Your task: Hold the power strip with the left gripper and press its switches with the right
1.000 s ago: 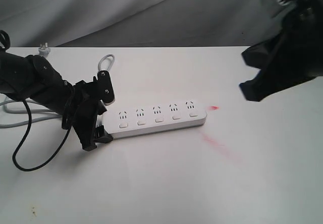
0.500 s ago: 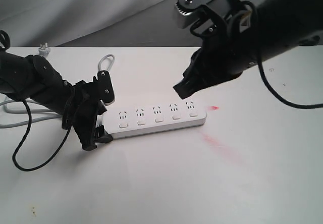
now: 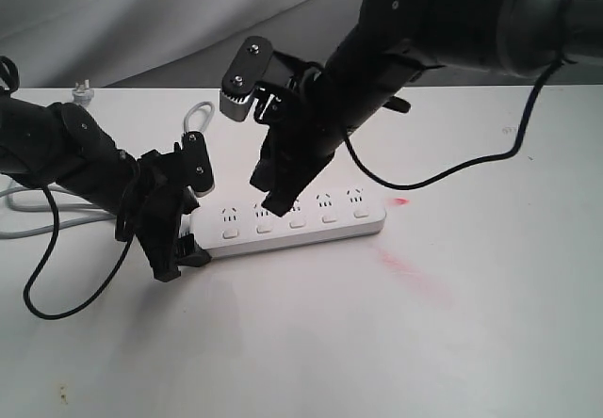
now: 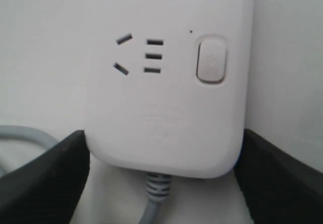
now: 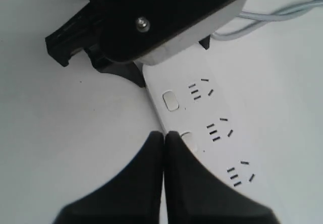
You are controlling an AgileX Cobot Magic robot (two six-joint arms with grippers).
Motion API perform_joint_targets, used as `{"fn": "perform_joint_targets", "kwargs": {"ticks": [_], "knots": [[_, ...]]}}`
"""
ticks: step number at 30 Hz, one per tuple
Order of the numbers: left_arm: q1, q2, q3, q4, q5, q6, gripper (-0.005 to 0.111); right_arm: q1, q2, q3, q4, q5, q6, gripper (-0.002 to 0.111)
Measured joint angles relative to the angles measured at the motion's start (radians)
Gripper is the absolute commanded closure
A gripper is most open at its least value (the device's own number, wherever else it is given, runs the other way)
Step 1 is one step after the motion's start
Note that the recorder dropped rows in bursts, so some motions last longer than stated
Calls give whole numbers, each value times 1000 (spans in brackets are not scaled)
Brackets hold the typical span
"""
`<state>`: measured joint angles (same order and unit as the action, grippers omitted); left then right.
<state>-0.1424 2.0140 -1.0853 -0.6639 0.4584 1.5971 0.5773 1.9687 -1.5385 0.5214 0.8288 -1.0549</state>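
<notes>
The white power strip lies across the middle of the table. My left gripper clamps the strip's cord end, one black finger against each long side. The nearest switch sits beside the first socket. My right gripper is shut, and its tips come down over the second switch from the cord end. In the right wrist view the closed tips sit right next to that switch, at the strip's edge. I cannot tell whether they touch it. The first switch is uncovered.
The grey cord loops behind the left arm, ending in a plug at the table's back edge. A loose black cable hangs from the left arm. A red mark and smear stain the table right of the strip.
The right arm has swung in from the far right and come down, its shut tips now over the strip's second switch. The left gripper and the strip have not moved.
</notes>
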Motion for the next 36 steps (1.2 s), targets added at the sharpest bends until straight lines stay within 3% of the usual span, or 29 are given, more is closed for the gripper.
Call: {"fn": "perform_joint_targets", "kwargs": {"ticks": [8,14,18,36], "knots": [[0,0,0,0,-2,0,42,0,90,-4,152,-79,-81,108],[0,0,0,0,-2,0,42,2,138,-4,161,-170,-112,83],[0,0,0,2,-2,0,42,11,157,-4,174,-234,-131,74],[0,0,0,2,-2,0,42,50,226,-6,225,-311,-242,68]]}}
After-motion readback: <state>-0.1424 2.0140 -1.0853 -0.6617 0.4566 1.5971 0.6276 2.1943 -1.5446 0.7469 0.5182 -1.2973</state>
